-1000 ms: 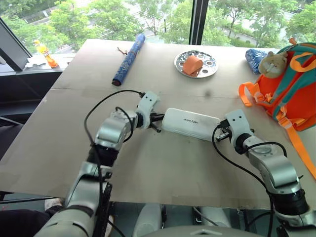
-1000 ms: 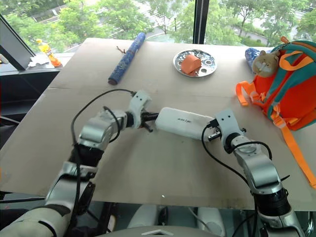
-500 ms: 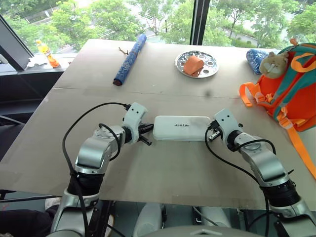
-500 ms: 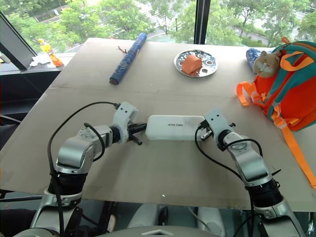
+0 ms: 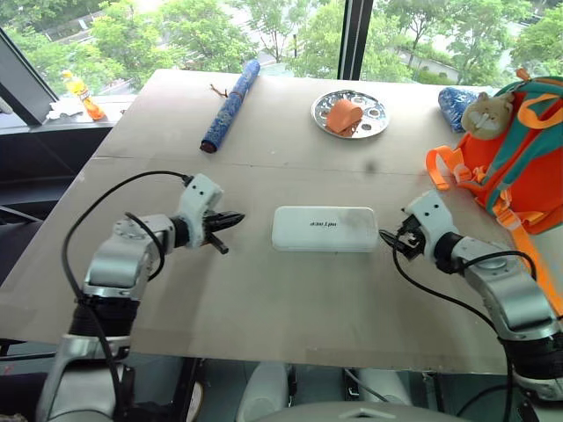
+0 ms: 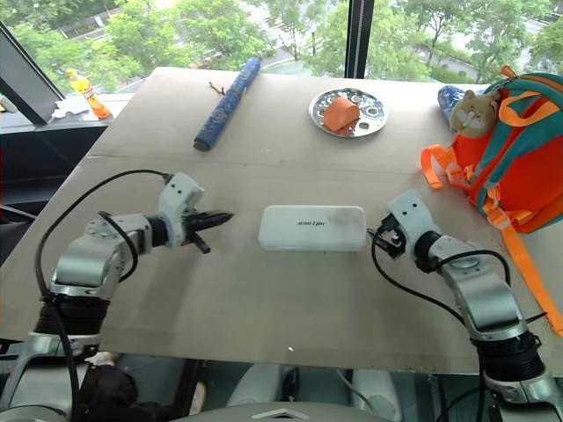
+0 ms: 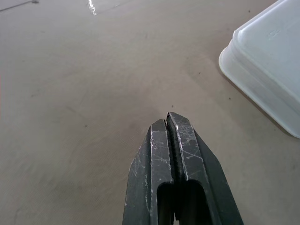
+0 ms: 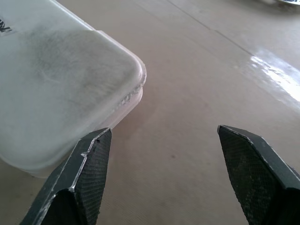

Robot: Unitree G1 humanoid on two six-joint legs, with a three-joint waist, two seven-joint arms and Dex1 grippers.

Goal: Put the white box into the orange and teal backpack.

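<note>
With our left pincer (image 5: 230,220) shut and right pincer (image 8: 164,154) spread, the white box (image 5: 324,229) lies ungripped; a one-sided grab could skid it toward nine o'clock.

Left gripper (image 5: 236,217) pressed tight, fingers (image 7: 174,140) together, pointing toward the white box (image 5: 324,229) from a little way off its left end, arm bent out wide. Right gripper (image 8: 161,154) spread apart just beside the box's right end, forearm angled in from the right.
</note>
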